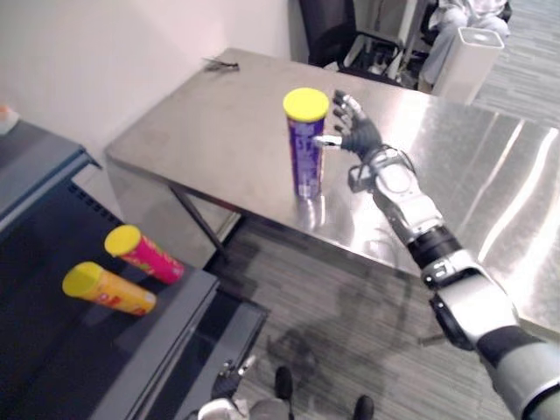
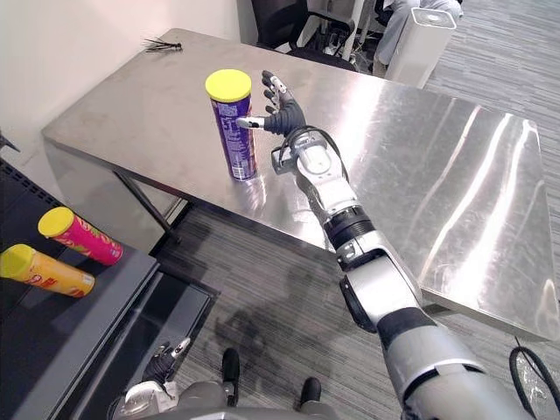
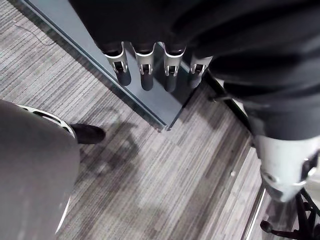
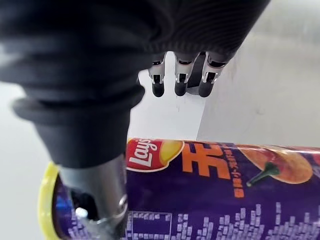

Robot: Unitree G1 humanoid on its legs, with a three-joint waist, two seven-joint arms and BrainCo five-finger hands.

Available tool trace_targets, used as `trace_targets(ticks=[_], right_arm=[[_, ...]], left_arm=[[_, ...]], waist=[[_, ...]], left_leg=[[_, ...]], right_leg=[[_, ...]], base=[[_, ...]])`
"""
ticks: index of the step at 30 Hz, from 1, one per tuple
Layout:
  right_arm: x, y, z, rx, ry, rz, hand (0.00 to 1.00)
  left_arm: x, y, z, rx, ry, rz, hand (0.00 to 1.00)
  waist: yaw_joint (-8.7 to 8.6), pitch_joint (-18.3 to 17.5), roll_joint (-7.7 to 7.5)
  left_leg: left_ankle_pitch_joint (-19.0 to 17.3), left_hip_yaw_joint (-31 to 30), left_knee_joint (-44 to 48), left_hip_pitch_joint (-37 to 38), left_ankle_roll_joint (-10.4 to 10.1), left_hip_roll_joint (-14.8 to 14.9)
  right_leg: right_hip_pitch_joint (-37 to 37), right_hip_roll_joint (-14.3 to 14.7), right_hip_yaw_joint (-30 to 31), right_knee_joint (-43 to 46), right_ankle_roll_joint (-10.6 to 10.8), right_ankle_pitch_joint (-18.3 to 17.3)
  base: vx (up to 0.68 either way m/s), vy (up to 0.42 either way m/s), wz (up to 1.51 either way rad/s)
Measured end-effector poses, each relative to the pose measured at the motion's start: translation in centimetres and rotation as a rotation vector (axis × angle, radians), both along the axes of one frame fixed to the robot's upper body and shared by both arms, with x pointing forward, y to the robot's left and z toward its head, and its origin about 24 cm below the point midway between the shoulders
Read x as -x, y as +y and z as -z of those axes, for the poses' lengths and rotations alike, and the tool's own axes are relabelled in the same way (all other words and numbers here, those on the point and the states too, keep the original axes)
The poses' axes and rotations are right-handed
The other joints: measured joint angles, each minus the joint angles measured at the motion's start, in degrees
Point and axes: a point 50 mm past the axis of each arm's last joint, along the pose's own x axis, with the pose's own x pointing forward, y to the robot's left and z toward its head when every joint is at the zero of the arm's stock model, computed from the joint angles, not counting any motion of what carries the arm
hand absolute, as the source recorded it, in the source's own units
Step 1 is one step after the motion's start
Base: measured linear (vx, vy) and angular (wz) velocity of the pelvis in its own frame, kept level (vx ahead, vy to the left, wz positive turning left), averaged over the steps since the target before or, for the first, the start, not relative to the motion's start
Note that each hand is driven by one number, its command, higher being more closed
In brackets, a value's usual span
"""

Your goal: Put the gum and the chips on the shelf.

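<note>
A purple chips can (image 1: pixel 306 149) with a yellow lid stands upright near the front edge of the steel table (image 1: pixel 192 131). My right hand (image 1: pixel 354 129) is just right of the can, open, fingers (image 4: pixel 180 82) straight past it and thumb (image 4: pixel 97 195) resting against the can's side (image 4: pixel 225 200). Two more yellow-lidded cans stand on the dark shelf (image 1: pixel 52 359) at lower left: a pink one (image 1: pixel 144 254) and an orange one (image 1: pixel 109 290). My left hand (image 3: pixel 145 70) hangs low beside the shelf's edge, fingers straight and empty.
A small dark object (image 1: pixel 220 63) lies at the table's far corner. Behind the table stand a black office chair (image 1: pixel 337 35) and a tall white bin (image 1: pixel 468 61), with a seated person (image 1: pixel 464 13) beyond. Grey carpet runs between table and shelf.
</note>
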Motion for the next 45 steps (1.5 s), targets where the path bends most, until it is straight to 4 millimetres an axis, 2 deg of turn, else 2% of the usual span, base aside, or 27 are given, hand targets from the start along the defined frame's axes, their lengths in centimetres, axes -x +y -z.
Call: trace_targets(ticks=[5,15,20,27,28,31,37,45], right_arm=[[-0.2,-0.5,0.0,-0.022,0.013,0.024,0.0],[-0.4,-0.3,0.7,-0.03,0.046,0.035,0.0],[-0.2,0.6,0.9,-0.02,0.045,0.017,0.0],[-0.3,0.5,1.3,-0.003,0.058,0.026,0.0],[-0.4,0.4,1.4,-0.001,0.064,0.031,1.0],[-0.5,0.3,1.7,0.001,0.075,0.038,1.0],[-0.5,0.6,0.7,0.0,0.051,0.036,1.0],[-0.6,0.5,0.7,-0.029,0.064,0.044,1.0]], left_arm=[[-0.3,0.0,-0.1,-0.002,-0.009,0.002,0.0],[-0.3,0.0,-0.1,-0.001,-0.01,-0.003,0.0],[-0.5,0.3,-0.2,-0.011,-0.014,-0.002,0.0],[-0.8,0.5,-0.3,-0.018,-0.02,0.0,0.0],[-0.9,0.5,-0.4,-0.018,-0.022,0.0,0.0],[-1.0,0.6,-0.4,-0.019,-0.026,-0.003,0.0],[-1.3,1.0,-0.6,-0.04,-0.033,-0.011,0.0],[-1.4,1.0,-0.7,-0.044,-0.035,-0.016,0.0]], waist=[[1.21,0.0,-0.07],[1.36,0.0,-0.16],[1.51,0.0,-1.06],[2.39,0.0,-1.69],[2.58,0.1,-1.69],[2.95,0.2,-1.9],[3.2,0.8,-3.0],[3.98,0.8,-3.03]], left_leg=[[0.5,-0.3,0.0,-0.9,-0.2,0.4],[1.1,-1.7,0.0,-1.8,-0.3,0.6],[1.5,-2.0,0.0,-2.6,-0.5,1.0],[1.7,-2.4,0.0,-3.3,-0.6,1.1],[1.7,-2.6,0.0,-3.4,-0.6,1.1],[1.9,-3.5,0.0,-4.1,-0.6,1.1],[1.9,-3.5,0.0,-4.4,-0.6,1.0],[1.9,-3.1,0.0,-4.2,-0.6,1.1]], right_leg=[[-0.9,0.5,-0.2,0.0,-0.3,0.2],[-0.9,0.8,-1.5,0.0,-0.3,0.2],[-1.5,1.2,-1.8,-0.1,-0.3,0.2],[-2.0,1.4,-2.1,-0.2,-0.5,0.3],[-2.0,1.4,-2.3,-0.2,-0.5,0.3],[-2.0,1.5,-3.3,-0.5,-0.5,0.3],[-2.1,1.5,-3.5,-0.7,-0.5,0.3],[-2.1,1.5,-3.2,-0.7,-0.5,0.3]], base=[[-0.02,-0.006,0.03],[-0.01,-0.003,0.07],[-0.01,-0.003,0.02],[0.0,0.001,0.01],[0.0,-0.002,0.12],[0.0,-0.004,0.15],[0.0,0.0,0.01],[0.0,0.002,-0.01]])
